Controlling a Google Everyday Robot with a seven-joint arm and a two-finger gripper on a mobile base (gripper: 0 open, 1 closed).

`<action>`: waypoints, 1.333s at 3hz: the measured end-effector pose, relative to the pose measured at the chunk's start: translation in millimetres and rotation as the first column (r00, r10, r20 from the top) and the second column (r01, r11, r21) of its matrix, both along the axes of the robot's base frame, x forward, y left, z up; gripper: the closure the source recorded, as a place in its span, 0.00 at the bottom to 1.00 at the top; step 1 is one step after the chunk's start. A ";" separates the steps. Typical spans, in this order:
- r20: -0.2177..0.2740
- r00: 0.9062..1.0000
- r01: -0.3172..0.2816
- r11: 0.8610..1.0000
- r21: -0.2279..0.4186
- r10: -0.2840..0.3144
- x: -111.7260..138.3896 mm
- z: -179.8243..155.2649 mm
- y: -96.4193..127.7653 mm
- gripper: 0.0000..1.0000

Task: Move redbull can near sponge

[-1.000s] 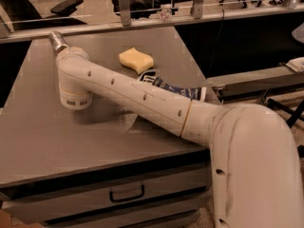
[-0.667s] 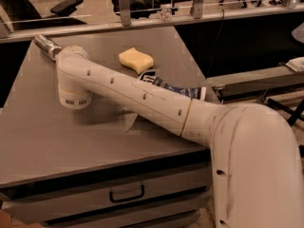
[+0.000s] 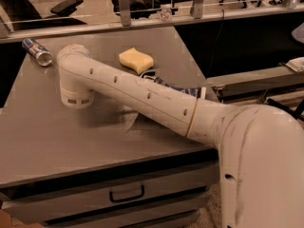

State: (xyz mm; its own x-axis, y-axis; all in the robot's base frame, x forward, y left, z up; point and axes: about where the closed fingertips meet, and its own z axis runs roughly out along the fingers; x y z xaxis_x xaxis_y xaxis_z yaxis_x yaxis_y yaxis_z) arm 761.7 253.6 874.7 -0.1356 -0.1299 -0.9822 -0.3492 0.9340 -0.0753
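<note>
The redbull can, slim and silver-blue with a shiny end, lies tilted at the back left corner of the grey table. The pale yellow sponge sits on the table's back middle, well to the right of the can. My white arm reaches across the table from the right and bends at a thick joint just right of the can. My gripper is hidden behind that joint, somewhere next to the can.
A dark blue chip bag lies partly under my arm, right of the sponge. A railing with posts runs behind the table. A second counter stands to the right. A drawer handle is on the table's front.
The can has come out from behind the arm's joint and moved left and slightly toward me, to the table's back left corner. The arm has barely moved.
</note>
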 end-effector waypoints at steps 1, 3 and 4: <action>-0.001 0.996 -0.088 0.996 0.011 0.088 -9.6 7.1 19.8 0.63; -0.014 0.968 -0.249 0.968 0.025 0.250 -26.6 6.7 64.2 0.17; -0.001 0.952 -0.307 0.951 0.032 0.307 -28.3 6.5 84.7 0.00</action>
